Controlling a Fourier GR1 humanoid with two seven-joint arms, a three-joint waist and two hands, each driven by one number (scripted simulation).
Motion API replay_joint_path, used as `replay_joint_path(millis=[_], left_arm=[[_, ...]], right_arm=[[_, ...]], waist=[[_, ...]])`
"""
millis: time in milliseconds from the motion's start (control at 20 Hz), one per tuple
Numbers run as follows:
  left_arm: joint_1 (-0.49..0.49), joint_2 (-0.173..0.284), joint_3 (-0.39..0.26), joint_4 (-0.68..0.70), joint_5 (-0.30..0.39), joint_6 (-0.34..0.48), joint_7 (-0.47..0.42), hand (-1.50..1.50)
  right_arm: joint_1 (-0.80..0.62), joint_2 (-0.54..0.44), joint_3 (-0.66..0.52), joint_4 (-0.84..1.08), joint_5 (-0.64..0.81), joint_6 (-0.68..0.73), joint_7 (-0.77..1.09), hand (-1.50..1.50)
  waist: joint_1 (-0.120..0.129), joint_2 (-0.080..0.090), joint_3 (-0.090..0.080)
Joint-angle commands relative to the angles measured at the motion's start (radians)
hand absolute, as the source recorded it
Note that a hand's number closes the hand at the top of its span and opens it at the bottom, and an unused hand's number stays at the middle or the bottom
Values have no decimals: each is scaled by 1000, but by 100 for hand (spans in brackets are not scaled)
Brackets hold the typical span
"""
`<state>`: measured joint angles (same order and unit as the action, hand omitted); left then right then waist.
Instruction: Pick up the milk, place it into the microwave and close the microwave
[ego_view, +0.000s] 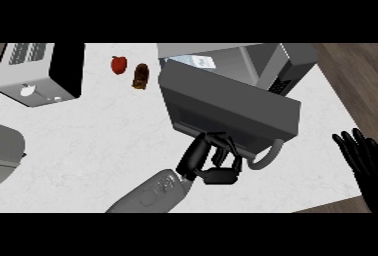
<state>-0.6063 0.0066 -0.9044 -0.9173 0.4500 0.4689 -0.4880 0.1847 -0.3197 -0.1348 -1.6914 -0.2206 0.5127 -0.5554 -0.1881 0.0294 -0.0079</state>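
**Left hand at microwave door, milk inside**

The left hand (209, 159) is seen at the lower edge of the microwave door (229, 112), fingers curled against the door's front, thumb bent below; nothing is held in it. Its grey forearm is seen coming up from the lower edge of the view. The door's curved handle (267, 157) is seen just right of the hand, apart from it as far as can be told.

The door is swung partly across the microwave (284, 65) opening, not shut. Behind its top edge the milk (199, 61) is seen inside the cavity, only its top showing; upright or tilted cannot be told.

The right hand (360, 152) is seen at the right edge, fingers straight and up, resting, well apart from the microwave.

On the white tabletop (96, 130), a red item (119, 64) and a brown item (141, 76) are seen left of the microwave, near each other. A toaster (37, 70) is seen at the upper left. A grey object (11, 152) is cut off at the left edge.
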Motion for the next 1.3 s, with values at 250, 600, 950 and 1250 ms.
replay_joint_path(millis=[250,600,950,1250], left_arm=[[-130,-6,53,7,165,196,-11,150],[-207,-7,60,73,262,267,24,-150],[-247,-7,121,79,356,308,-14,-150],[-268,-7,124,93,419,342,-31,-150]], right_arm=[[-57,-76,-37,-55,-49,30,54,-150],[-121,-139,-97,-81,-48,16,70,-150],[-218,-247,-187,-136,109,-73,41,150],[-248,-272,-197,-123,130,-81,42,150]], waist=[[-47,12,1],[-90,26,2],[-99,41,-2],[-101,49,2]])
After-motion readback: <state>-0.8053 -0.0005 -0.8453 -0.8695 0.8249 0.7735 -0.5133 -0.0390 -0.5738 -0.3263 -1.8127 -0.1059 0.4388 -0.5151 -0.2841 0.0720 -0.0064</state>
